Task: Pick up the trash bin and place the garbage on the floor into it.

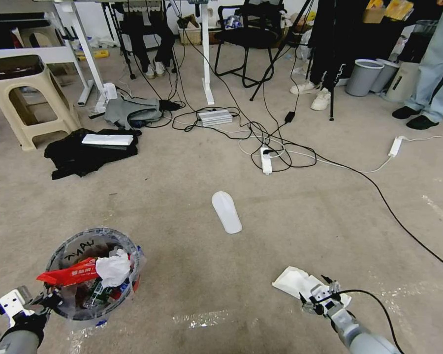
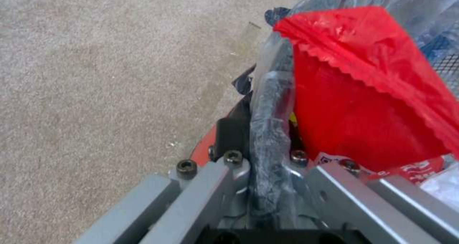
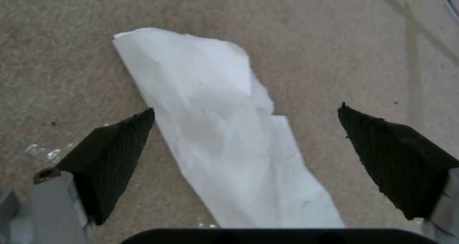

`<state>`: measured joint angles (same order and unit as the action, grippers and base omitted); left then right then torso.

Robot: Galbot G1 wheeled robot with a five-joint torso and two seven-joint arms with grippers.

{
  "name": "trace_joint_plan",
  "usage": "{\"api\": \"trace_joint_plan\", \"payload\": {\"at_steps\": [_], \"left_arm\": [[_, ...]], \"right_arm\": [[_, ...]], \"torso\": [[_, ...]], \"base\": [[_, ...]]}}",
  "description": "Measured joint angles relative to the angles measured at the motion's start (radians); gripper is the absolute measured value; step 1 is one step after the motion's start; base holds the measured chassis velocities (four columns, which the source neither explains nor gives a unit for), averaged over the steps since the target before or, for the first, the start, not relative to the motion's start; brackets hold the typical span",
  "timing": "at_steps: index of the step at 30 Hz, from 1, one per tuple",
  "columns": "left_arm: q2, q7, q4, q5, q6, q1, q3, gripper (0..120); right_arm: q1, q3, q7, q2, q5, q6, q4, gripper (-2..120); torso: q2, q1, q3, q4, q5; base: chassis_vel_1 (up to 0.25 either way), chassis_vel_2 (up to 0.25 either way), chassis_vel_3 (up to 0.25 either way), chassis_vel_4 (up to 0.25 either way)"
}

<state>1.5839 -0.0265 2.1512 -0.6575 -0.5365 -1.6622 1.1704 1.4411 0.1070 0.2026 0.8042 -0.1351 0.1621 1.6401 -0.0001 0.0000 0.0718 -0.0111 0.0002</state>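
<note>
Low at the left of the head view, the left gripper is clenching the near rim of the trash bin, its fingers pinched over the rim and the crinkled clear liner, as the left wrist view is showing close up. The bin is sitting just above the carpeted floor at the robot's left, with black writing showing on the liner at the far side of the rim. Inside it, a red wrapper is lying across the top, its serrated edge reaching toward the gripped rim, and a crumpled white tissue is resting beside it over other litter. At the lower right, the right gripper is hanging over a flat white sheet of paper lying on the carpet; its jaws are released, and in the right wrist view the two black ribbed fingertips are standing spread on either side of the paper; the right-hand one is not touching it, and whether the left-hand one is touching it cannot be told. Farther out on the carpet, well apart from both grippers, a white slipper is lying, with tangled black cables beyond it.
</note>
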Motion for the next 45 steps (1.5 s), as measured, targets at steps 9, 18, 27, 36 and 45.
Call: {"api": "trace_joint_plan", "payload": {"at_steps": [9,18,27,36,45], "left_arm": [[-0.001,0.002,-0.004,0.0,-0.001,0.005,0.001,0],[0.0,0.003,-0.007,0.005,-0.002,0.004,-0.002,0],[-0.001,0.003,-0.011,0.007,-0.003,0.006,-0.002,0],[0.0,0.003,-0.014,0.008,-0.003,0.005,-0.001,0],[-0.001,0.003,-0.016,0.008,-0.001,0.003,0.0,0]], "right_arm": [[-0.017,-0.029,0.009,0.016,-0.009,-0.013,-0.071,95],[-0.048,-0.046,0.023,0.042,-0.012,-0.051,-0.174,91],[-0.07,-0.05,0.025,0.062,-0.012,-0.072,-0.215,90],[-0.083,-0.05,0.035,0.062,-0.017,-0.079,-0.22,79],[-0.113,-0.065,0.04,0.077,-0.017,-0.089,-0.267,54]], "torso": [[0.0,0.0,0.0,0.0,-0.0003],[0.0,0.0,0.0,0.0,-0.0002],[0.0,0.0,0.0,0.0,-0.0001],[0.0,0.0,0.0,0.0,-0.0002],[0.0,0.0,0.0,0.0,-0.0003]], "base": [[0.0,0.0,0.0,0.0],[0.0,0.0,0.0,0.0],[0.0,0.0,0.0,0.0],[0.0,0.0,0.0,0.0],[0.0,0.0,0.0,0.0]]}}
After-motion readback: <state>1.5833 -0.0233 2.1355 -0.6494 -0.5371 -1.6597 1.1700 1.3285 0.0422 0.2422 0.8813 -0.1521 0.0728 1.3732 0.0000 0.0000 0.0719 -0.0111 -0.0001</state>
